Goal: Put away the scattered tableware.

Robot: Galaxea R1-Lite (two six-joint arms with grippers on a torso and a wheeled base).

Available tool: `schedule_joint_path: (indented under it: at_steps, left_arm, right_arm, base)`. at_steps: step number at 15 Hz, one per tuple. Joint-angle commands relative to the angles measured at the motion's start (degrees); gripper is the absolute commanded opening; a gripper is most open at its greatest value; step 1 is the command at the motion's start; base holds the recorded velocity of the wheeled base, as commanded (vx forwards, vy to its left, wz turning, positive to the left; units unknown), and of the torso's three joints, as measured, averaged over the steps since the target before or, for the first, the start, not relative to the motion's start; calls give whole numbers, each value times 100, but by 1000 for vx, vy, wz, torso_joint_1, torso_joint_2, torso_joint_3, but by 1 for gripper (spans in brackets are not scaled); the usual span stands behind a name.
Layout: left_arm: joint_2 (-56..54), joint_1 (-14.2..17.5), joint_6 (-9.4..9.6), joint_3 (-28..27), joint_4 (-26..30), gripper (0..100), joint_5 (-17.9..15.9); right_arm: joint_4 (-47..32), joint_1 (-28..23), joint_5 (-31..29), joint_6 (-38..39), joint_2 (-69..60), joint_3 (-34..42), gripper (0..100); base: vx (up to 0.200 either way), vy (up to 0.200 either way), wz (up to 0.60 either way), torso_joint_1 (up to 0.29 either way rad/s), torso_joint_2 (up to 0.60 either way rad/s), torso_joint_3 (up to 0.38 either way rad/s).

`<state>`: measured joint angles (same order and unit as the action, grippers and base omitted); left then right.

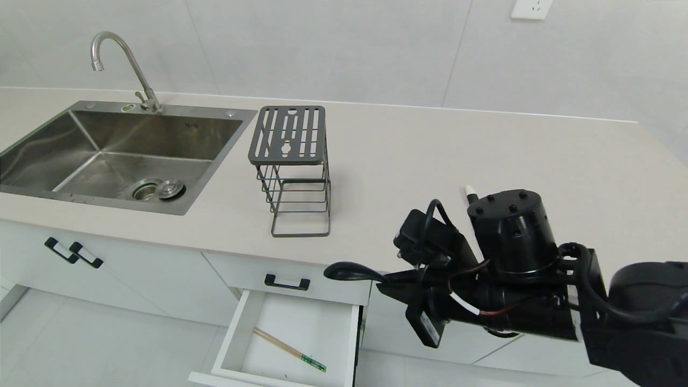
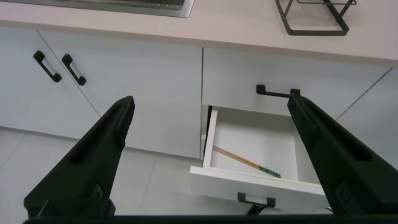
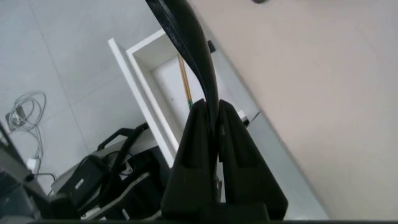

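Note:
My right gripper [image 1: 396, 280] is shut on the handle of a black spoon [image 1: 350, 271], whose bowl sticks out past the counter's front edge, above the open white drawer [image 1: 232, 330]. In the right wrist view the fingers [image 3: 200, 134] clamp the spoon [image 3: 186, 31] over the drawer [image 3: 134, 74]. A pair of wooden chopsticks [image 1: 290, 351] with green ends lies inside the drawer. My left gripper [image 2: 210, 106] is open and holds nothing, low in front of the cabinets, facing the drawer [image 2: 208, 143] and chopsticks [image 2: 245, 162].
A grey wire rack [image 1: 290, 134] with a slotted top stands on the beige counter [image 1: 430, 156]. The steel sink [image 1: 80, 129] and faucet [image 1: 121, 54] are at the left. A small white-tipped item [image 1: 470, 191] lies on the counter behind my right arm. Cabinet handles [image 1: 72, 251] sit below the sink.

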<state>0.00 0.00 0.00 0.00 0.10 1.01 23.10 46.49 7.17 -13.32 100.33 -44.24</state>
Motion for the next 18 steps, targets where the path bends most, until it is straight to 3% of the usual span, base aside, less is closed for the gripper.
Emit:
schedule_joint_path:
  at_steps: [1, 10, 14, 18]
  left_arm:
    - [9, 0, 0, 0, -1, 100, 4]
    - [9, 0, 0, 0, -1, 100, 4]
    - [9, 0, 0, 0, -1, 100, 4]
    - [9, 0, 0, 0, -1, 100, 4]
  right_arm:
    - [-7, 53, 4, -232, -233, 73, 0]
    - [28, 1239, -181, 40, 400, -436, 0]
    - [28, 1345, -383, 243, 716, -744, 0]
    - [10, 1459, -392, 243, 1006, -1254, 0]
  base:
    - [0, 0, 0, 0, 0, 0]
    - [0, 0, 0, 0, 0, 0]
    - [0, 0, 0, -27, 47, 31]
    - [0, 0, 0, -206, 415, 203]
